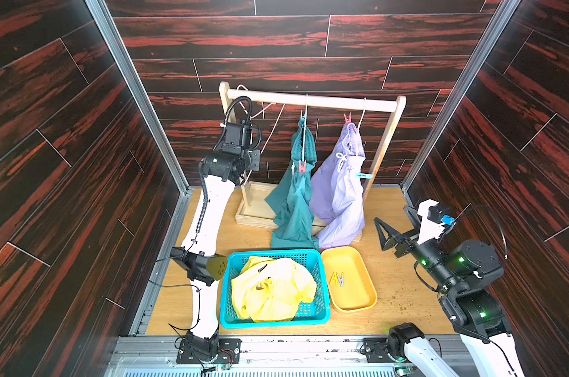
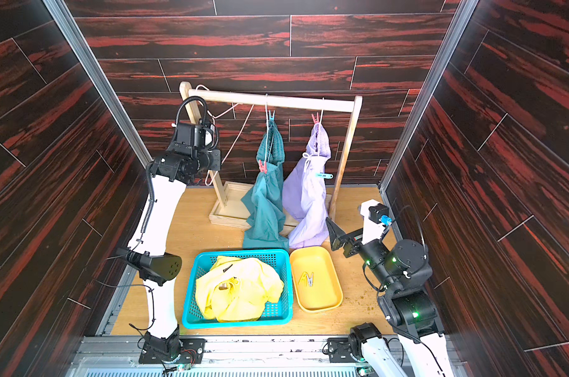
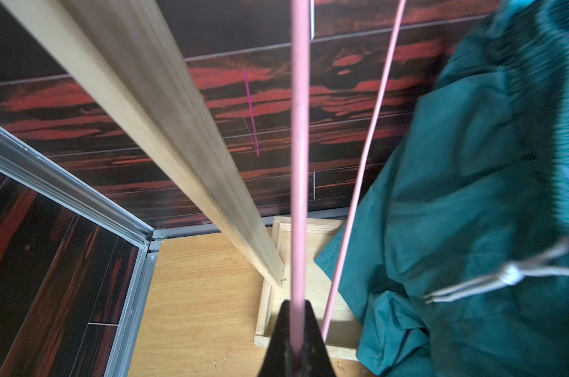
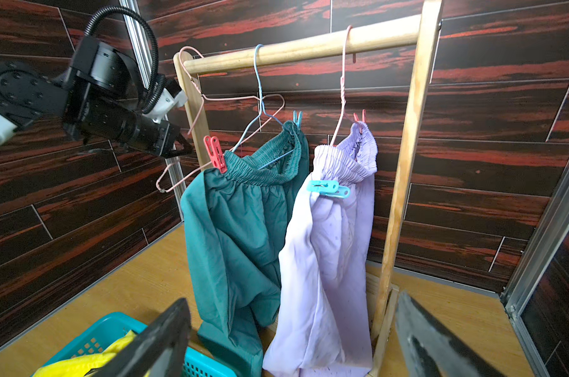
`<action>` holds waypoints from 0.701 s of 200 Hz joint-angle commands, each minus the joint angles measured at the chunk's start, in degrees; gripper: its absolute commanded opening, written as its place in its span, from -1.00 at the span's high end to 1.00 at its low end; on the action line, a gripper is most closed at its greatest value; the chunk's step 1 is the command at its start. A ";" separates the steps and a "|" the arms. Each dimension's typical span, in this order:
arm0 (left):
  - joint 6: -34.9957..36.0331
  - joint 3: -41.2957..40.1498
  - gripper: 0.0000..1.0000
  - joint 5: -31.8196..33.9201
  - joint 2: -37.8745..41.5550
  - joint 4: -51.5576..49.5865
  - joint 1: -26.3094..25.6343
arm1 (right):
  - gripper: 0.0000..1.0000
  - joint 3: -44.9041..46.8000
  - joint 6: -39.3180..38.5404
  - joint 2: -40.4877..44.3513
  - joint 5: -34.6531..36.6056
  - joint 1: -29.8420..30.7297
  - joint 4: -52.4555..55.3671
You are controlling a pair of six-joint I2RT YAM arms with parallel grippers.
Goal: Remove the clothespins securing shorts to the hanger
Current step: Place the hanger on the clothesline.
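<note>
About a third done: yellow shorts (image 1: 273,287) in the basket (image 1: 276,253), two clothespins (image 1: 337,279) in the tray (image 1: 368,293). Teal shorts (image 1: 294,202) and lavender shorts (image 1: 338,196) each hang by two more. Left end effector (image 3: 297,310) is clamped on the bare pink hanger (image 3: 299,163), and the right end effector (image 1: 383,233) is wide open, holding nothing.

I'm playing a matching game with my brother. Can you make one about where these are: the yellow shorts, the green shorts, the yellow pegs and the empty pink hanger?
Things:
1. yellow shorts
2. green shorts
3. yellow pegs
4. empty pink hanger

Places:
A. pinched in the left fingers
B. lying in the yellow tray
C. pegged to the light blue hanger
D. heaped in the blue basket

Right pairs: 1-D, 2-C, 3-B, 4-A.
</note>
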State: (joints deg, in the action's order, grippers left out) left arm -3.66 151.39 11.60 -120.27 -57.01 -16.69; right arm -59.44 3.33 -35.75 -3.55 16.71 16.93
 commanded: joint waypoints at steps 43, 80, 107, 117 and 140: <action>-0.82 -7.29 1.00 -3.69 3.07 3.59 0.16 | -0.97 0.82 1.85 -1.68 -2.08 -0.03 -0.22; -1.34 -19.55 0.07 -5.00 10.13 8.60 0.16 | -0.97 1.26 2.02 -2.44 -3.07 -0.03 -1.01; -2.56 -29.63 -1.00 -4.62 17.32 13.71 0.16 | -0.97 1.41 2.43 -3.23 -4.17 -0.05 -1.78; -3.21 -34.77 -1.00 -3.87 21.17 17.39 0.16 | -0.97 1.53 2.86 -3.53 -4.51 -0.05 -2.43; -5.18 -48.39 -1.00 -2.13 30.94 28.04 0.16 | -0.97 2.18 3.71 -3.76 -5.68 -0.01 -4.80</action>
State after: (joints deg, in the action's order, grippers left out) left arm -6.28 112.53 7.77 -100.64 -41.12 -16.49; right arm -58.50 5.54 -39.40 -7.46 16.71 15.44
